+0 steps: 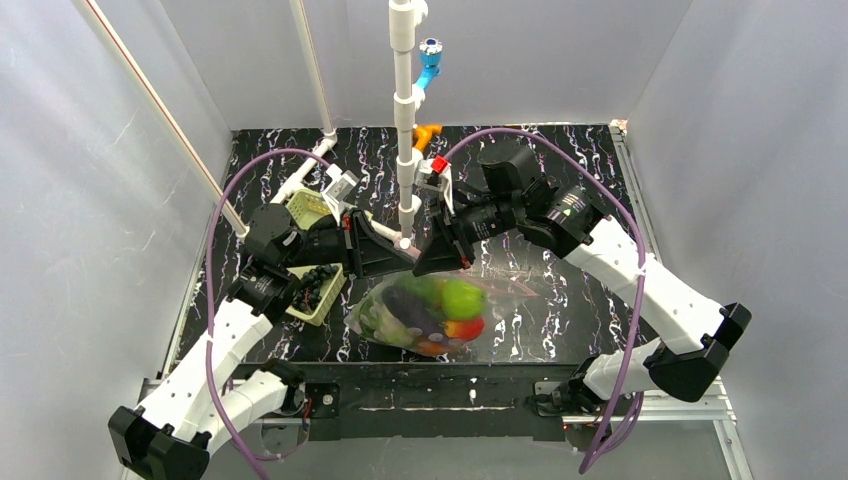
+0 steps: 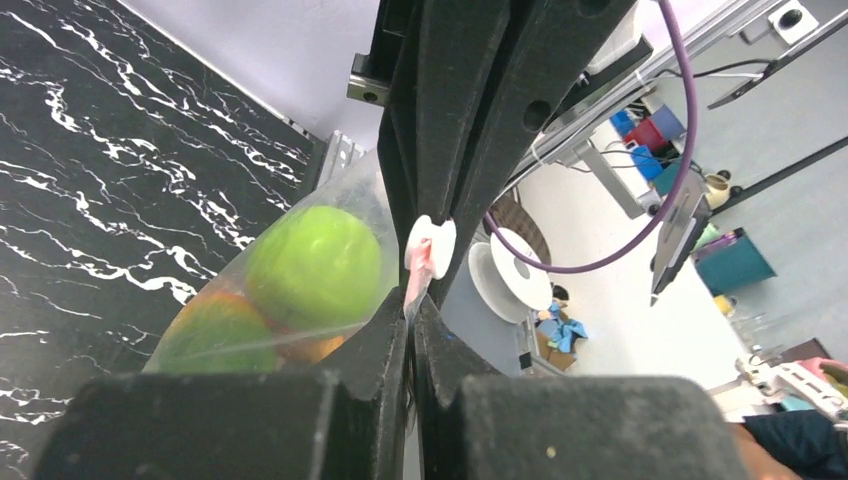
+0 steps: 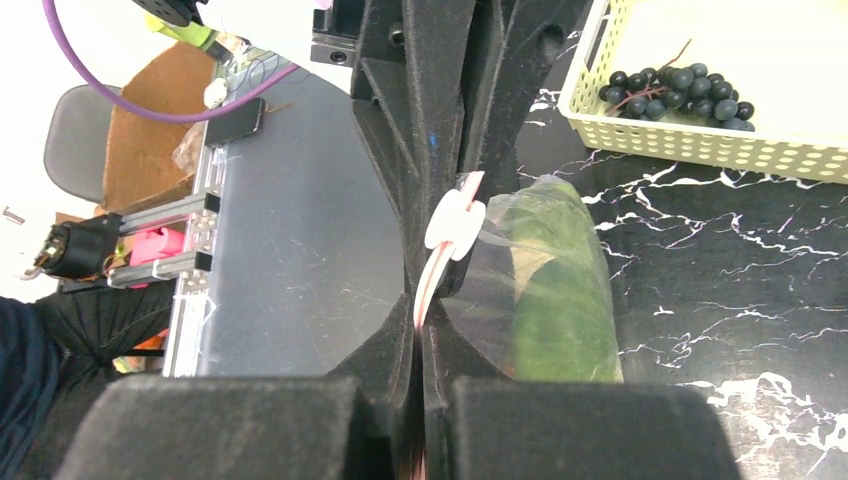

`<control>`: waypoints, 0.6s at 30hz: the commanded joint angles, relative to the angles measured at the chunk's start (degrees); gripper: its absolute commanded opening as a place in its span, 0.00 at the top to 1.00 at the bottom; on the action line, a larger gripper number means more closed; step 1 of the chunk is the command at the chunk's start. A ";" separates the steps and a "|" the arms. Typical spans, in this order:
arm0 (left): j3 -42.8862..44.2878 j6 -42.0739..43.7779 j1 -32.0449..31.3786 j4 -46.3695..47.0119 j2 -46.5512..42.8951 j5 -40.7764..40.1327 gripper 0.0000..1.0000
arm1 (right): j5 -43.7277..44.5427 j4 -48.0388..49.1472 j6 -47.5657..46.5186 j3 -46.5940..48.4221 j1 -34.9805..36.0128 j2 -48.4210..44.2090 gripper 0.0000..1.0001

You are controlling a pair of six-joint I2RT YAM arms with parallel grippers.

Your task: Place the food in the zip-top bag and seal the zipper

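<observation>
Flanking the zip-top bag (image 1: 432,312) — basket (image 1: 308,207) left, white pole (image 1: 404,170) behind.

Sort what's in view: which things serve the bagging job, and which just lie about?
Job: zip-top bag, green fruit and purple piece inside it, pink zipper, left gripper and right gripper both pinching it.
Lying about: slatted basket with black grapes, white pole.

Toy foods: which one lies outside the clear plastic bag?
The dark bunch of toy grapes: it lies in the pale green slatted plastic basket; the others are inside the bag.
</observation>
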 commanded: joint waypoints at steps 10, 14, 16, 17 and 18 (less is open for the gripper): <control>1.97 6.05 -0.07 -5.96 -2.67 -0.40 1.00 | 1.82 14.35 11.36 -1.21 -0.23 -2.43 0.34; 3.01 6.41 -0.07 -7.19 -2.52 0.02 1.00 | 4.05 13.70 11.52 1.43 -0.23 -0.13 0.34; 3.33 6.33 -0.07 -7.29 -2.60 0.25 1.00 | 7.27 13.32 11.38 2.04 -0.23 0.35 0.34; 3.44 6.32 -0.07 -7.42 -2.58 0.25 1.00 | 7.34 13.39 11.16 2.29 -0.23 0.55 0.34; 3.60 6.31 -0.07 -7.64 -2.51 0.20 1.00 | 7.03 13.58 11.02 2.50 -0.20 0.76 0.35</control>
